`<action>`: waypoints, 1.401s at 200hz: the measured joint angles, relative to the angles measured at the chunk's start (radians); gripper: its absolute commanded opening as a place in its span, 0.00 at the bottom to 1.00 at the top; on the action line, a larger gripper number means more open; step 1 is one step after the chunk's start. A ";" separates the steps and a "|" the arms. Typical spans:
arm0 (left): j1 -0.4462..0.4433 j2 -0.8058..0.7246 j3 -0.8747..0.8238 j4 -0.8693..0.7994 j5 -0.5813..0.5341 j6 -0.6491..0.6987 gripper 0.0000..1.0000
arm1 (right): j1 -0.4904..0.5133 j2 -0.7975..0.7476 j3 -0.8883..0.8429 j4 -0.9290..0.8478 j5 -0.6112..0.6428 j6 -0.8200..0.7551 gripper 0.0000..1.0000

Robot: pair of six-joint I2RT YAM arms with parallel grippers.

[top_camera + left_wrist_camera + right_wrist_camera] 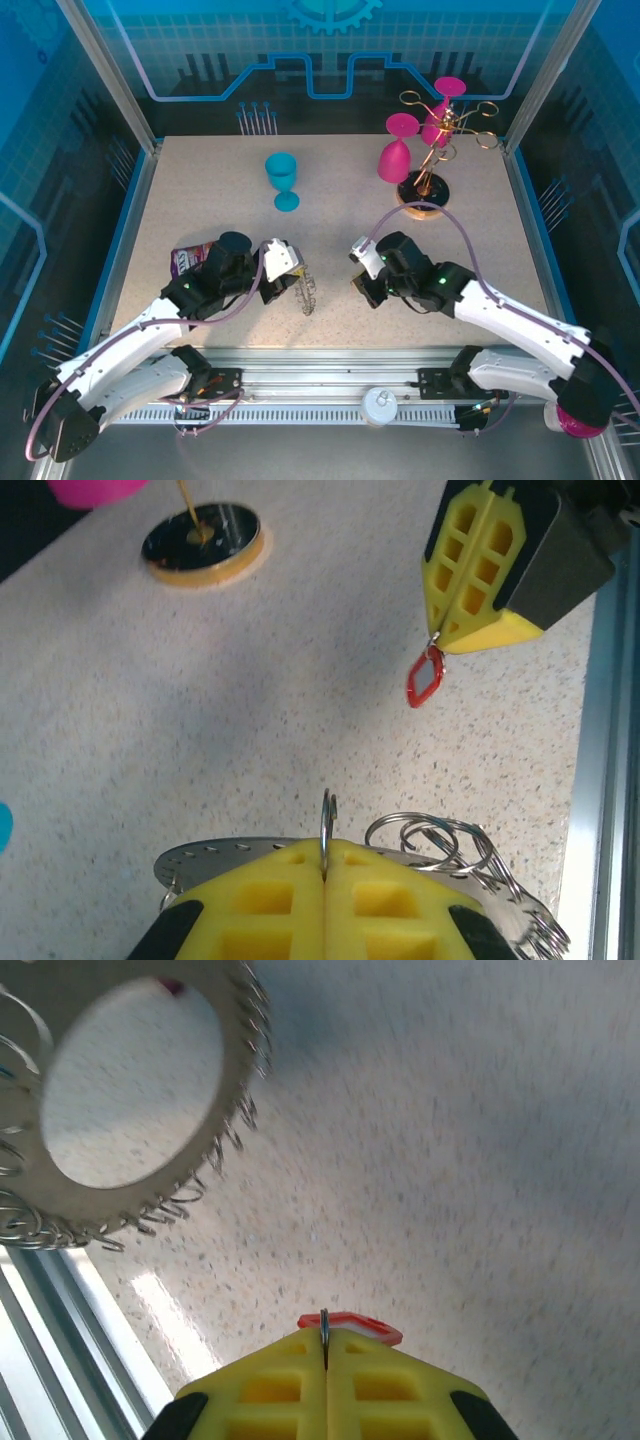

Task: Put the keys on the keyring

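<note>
Yellow fingers of our left gripper [325,865] pinched one wire loop [327,820] of the keyring [215,852]; our right gripper [438,637] nipped the red key [425,676] by its metal end (well apart), so we judged slow alignment best.

One teal goblet [283,180]. Two pink goblets [393,160] by one gold rack [430,185]. One keyring [90,1208]. One red key [425,676]. Two grippers: left gripper [325,855], right gripper [325,1345]. One purple packet [186,260].
</note>
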 measured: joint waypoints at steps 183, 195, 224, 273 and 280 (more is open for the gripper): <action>-0.010 0.158 0.070 0.003 0.164 -0.068 0.00 | 0.036 0.034 0.079 0.138 -0.261 -0.295 0.00; -0.010 0.158 0.070 0.003 0.168 -0.077 0.00 | 0.038 0.042 0.080 0.148 -0.261 -0.295 0.00; -0.010 0.158 0.070 0.003 0.182 -0.082 0.00 | 0.047 0.060 0.080 0.166 -0.261 -0.295 0.00; -0.010 0.158 0.070 0.003 0.197 -0.082 0.00 | 0.055 0.082 0.093 0.185 -0.254 -0.294 0.00; -0.010 0.158 0.070 0.003 0.200 -0.083 0.00 | 0.055 0.083 0.093 0.186 -0.249 -0.291 0.00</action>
